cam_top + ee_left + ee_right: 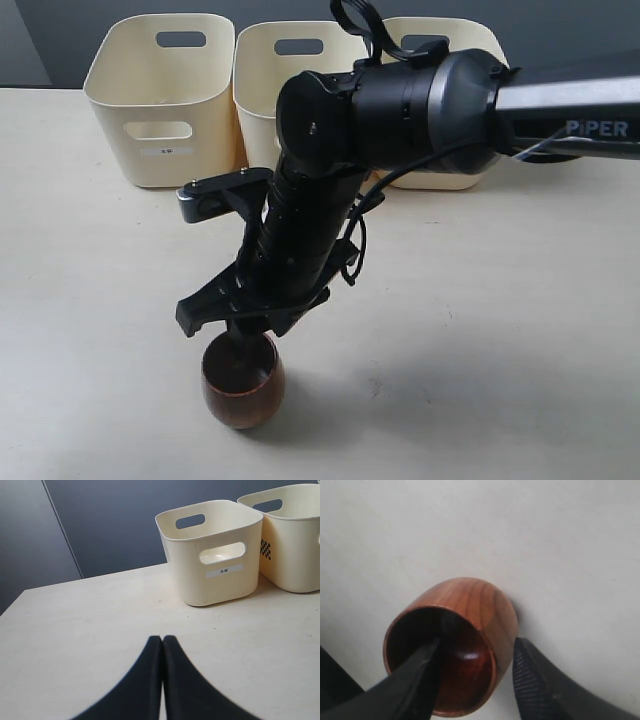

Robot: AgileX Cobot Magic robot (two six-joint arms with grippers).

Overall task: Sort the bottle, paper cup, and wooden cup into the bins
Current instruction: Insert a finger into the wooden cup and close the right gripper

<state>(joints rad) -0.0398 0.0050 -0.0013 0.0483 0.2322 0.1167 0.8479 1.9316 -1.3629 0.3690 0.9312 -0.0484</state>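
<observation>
The dark brown wooden cup [243, 392] stands upright on the table near its front edge. My right gripper [240, 345] comes down on it from above and is open. In the right wrist view one finger [420, 672] is inside the wooden cup [470, 600] and the other finger [535, 680] is outside, with the wall between them and a small gap still showing. My left gripper [162, 639] is shut with nothing in it, well above bare table. Three cream bins [160, 95] stand at the back. The bottle and the paper cup are out of view.
The right arm [400, 110] stretches across the middle and covers much of the middle bin [290, 70] and the right bin [440, 30]. In the left wrist view a labelled bin [215, 555] stands ahead, with a second bin [295, 540] beside it.
</observation>
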